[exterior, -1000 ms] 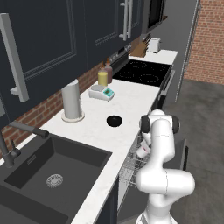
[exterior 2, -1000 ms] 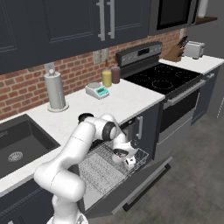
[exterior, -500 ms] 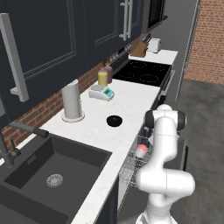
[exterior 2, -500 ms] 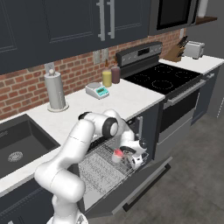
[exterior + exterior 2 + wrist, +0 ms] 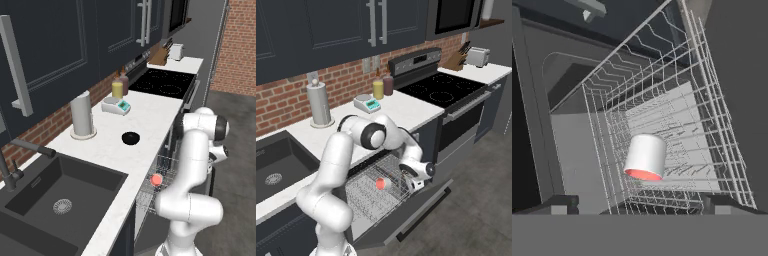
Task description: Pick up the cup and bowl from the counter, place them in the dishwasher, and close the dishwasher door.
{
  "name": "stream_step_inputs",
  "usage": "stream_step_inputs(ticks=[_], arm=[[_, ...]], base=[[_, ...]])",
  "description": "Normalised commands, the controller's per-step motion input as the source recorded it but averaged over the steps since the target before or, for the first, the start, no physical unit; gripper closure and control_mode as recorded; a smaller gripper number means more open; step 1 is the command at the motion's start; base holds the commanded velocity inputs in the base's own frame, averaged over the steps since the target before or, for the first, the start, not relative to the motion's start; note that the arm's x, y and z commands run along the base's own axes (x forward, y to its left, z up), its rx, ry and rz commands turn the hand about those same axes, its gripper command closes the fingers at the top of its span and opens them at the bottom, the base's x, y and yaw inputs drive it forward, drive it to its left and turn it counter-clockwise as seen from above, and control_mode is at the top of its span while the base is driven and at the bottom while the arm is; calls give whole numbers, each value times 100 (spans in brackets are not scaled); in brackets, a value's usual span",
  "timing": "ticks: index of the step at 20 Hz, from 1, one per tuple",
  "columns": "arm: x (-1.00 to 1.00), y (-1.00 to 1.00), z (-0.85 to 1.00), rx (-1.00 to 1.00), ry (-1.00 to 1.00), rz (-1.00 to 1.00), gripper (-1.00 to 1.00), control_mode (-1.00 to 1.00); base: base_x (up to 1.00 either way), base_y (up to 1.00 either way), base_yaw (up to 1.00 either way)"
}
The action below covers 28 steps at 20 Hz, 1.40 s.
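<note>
Looking down through the hand camera, you see the cup (image 5: 645, 157) lying on its side in the wire rack (image 5: 712, 125) of the dishwasher (image 5: 406, 215), its red inside facing toward the lens and its white wall resting on the wires. Your fingers (image 5: 562, 203) stand spread wide, one dark tip at each lower corner of that view, with nothing between them and the cup well clear of both. From the right base camera you can find the gripper (image 5: 417, 181) out over the front edge of the pulled-out rack, just beside the cup (image 5: 380, 184), which shows there as a small red spot among the wires. The dishwasher door (image 5: 421, 210) hangs open, folded down and out below the rack. From the left base camera the cup (image 5: 157, 179) sits in the rack below the edge of the surface (image 5: 150, 115), just left of your white arm. The bowl (image 5: 130, 138) is on the white surface, upright, near the front edge and between the paper-towel roll (image 5: 82, 115) and the stove (image 5: 165, 82). A small scale (image 5: 116, 106) and a yellow bottle (image 5: 117, 89) stand farther back toward the brick wall, well apart from the bowl, and the sink (image 5: 55, 195) lies off to the left.
</note>
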Motion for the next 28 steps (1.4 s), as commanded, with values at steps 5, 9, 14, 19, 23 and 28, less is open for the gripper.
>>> stream_step_inputs(ticks=[5,9,14,19,23,28], arm=[[-50,23,100,5,-5,0,-100,-100],[-27,53,100,0,0,2,-100,-100],[-11,56,100,0,4,3,-100,-100],[0,53,100,0,14,4,-100,-100],[0,66,66,-2,18,5,-100,-100],[4,72,6,-4,5,8,-100,-100]], base=[[0,0,0],[0,0,0],[0,0,0],[0,0,0],[0,0,0],[0,0,0]])
